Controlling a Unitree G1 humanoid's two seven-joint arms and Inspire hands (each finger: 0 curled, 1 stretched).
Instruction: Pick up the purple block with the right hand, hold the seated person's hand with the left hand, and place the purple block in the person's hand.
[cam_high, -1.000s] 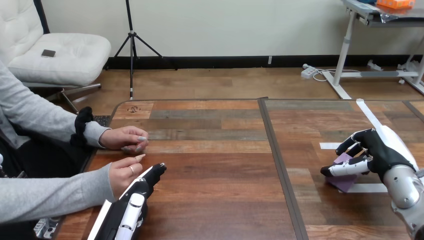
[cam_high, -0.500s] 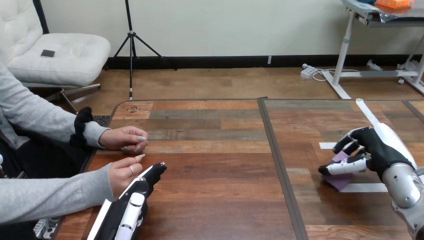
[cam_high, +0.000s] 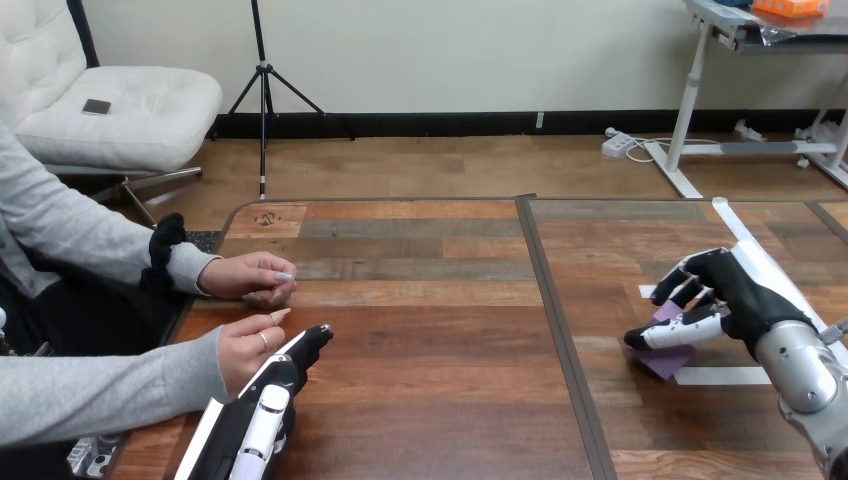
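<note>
Wooden table (cam_high: 430, 330) spans the head view, with a dark seam (cam_high: 555, 330) running front to back and splitting it into a left and a right panel. The person sits at the left side with both grey-sleeved forearms in from the left edge. The person's farther hand (cam_high: 248, 275) rests loosely curled on the left panel with its fingers pointing right. The person's nearer hand (cam_high: 245, 345) rests just in front of it, loosely curled, the two slightly apart. Left hand (cam_high: 262, 400) comes up from the bottom edge and lies right against the nearer hand's right side. Its fingers are straight and together, pointing up-right, not wrapped round anything; can't tell whether there's real contact or just overlap. Right forearm (cam_high: 805, 370) enters at the lower right corner. Right hand (cam_high: 745, 290) sits over the right panel, back of hand up, with fingers curled over the top of the purple block (cam_high: 662, 358) and the thumb crossed over its front face, so it's pinched between them. The hand hides most of the block; only a sliver shows above the thumb and a wedge below it. Can't tell whether the block is off the wood or resting on it. White tape strips are on the right panel: a long diagonal strip (cam_high: 735, 222) behind the hand, a short strip (cam_high: 720, 376) just right of the block's lower edge, and a small piece (cam_high: 648, 292) by the fingertips. The stretch of table between the block and the person's hands is bare apart from the seam.
</note>
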